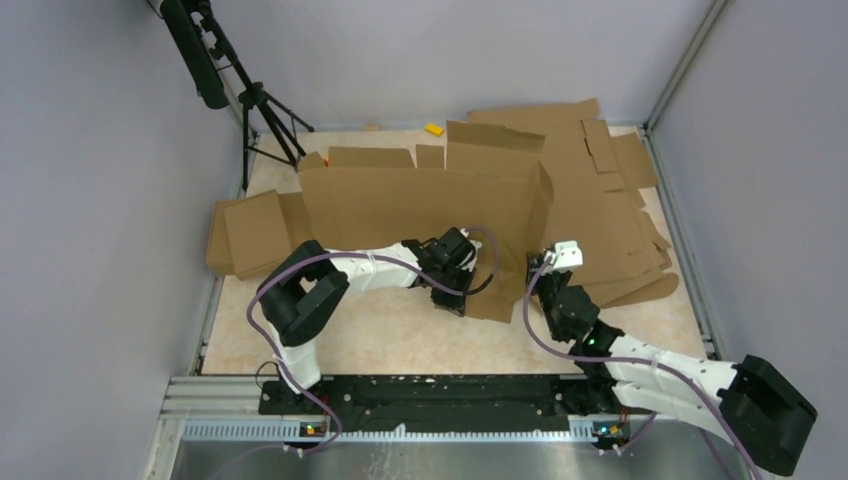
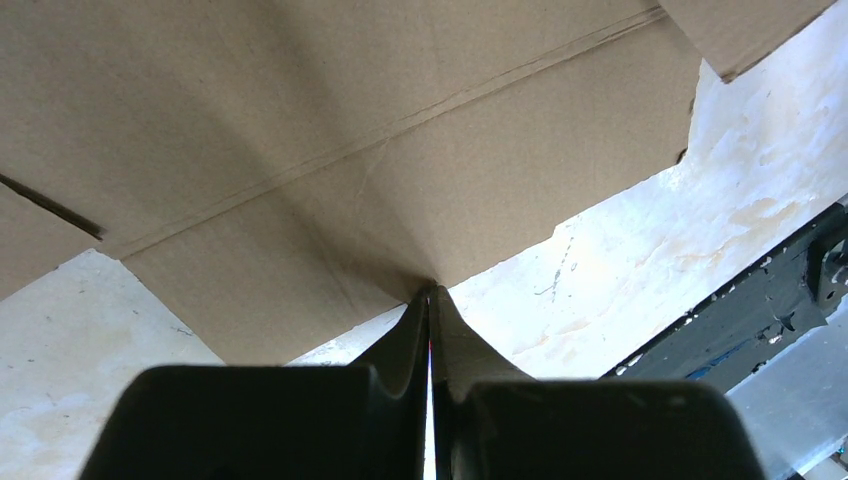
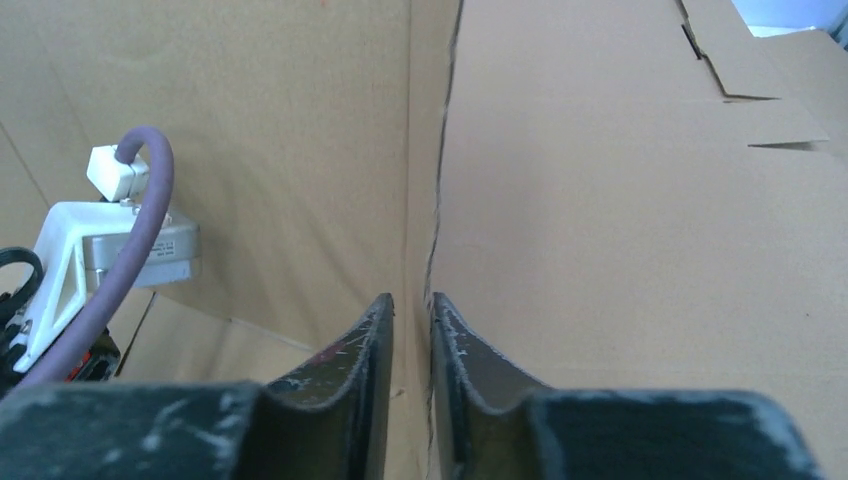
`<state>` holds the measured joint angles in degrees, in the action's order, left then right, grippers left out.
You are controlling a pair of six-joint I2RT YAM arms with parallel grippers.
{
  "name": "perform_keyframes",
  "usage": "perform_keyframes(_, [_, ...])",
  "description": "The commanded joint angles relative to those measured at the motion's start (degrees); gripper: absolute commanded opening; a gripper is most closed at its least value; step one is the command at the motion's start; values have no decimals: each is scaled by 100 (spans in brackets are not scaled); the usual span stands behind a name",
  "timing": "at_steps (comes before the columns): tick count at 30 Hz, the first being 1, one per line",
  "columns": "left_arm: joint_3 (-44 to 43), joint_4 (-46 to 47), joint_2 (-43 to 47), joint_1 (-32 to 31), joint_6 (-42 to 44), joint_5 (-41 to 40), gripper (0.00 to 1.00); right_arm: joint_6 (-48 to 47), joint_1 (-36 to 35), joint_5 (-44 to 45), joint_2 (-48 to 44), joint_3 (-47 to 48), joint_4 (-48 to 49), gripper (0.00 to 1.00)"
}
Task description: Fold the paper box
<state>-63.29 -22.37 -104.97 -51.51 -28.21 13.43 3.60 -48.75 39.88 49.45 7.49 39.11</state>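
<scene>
Two arms meet at the near right corner of the paper box (image 1: 420,205), which stands mid-table with its long far wall upright and a near flap lying down toward the arm bases.

1. Left gripper (image 2: 432,292): I see its jaws pressed together on the near edge of that low flap, and faint creases fan out through the cardboard from the pinch point. From overhead, this arm reaches in from the left, along the front of the upright wall.

2. Right gripper (image 3: 412,300): its jaws stand a narrow gap apart at the upright right end of the box, where the end panel meets the long wall. The dark cut edge of the cardboard runs down toward the gap. I cannot tell whether either pad touches it.

3. Surroundings: a pile of flat brown sheets (image 1: 605,215) lies at the far right, partly behind the box. Smaller cardboard pieces (image 1: 250,232) lie at the left, touching the box's left end. A black tripod (image 1: 262,110) stands in the far left corner, and a small yellow object (image 1: 433,128) lies by the far wall. Pale table (image 1: 400,345) shows between the box and the arm bases.
</scene>
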Motion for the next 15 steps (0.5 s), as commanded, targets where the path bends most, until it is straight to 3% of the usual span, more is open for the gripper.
perform_keyframes(1, [173,129,-29,35,60,-502,0,188,-102,-117,-543,-5,-429,21])
perform_keyframes(4, [159,123,-41,35,61,-485,0,258,-99,5,-663,293,-801,22])
perform_keyframes(6, [147,121,-57,35,67,-489,0,221,-88,201,-565,428,-768,28])
perform_keyframes(8, [128,98,-67,35,78,-474,0,237,0,260,-358,603,-724,18])
perform_keyframes(10, [133,93,-68,35,81,-473,0,341,223,-70,-114,858,-970,18])
perform_keyframes(13, [150,69,-59,35,95,-459,0,843,695,-617,278,1405,-1699,27])
perform_keyframes(15, [166,53,-43,35,104,-430,0,1169,1036,-937,486,1839,-2355,41])
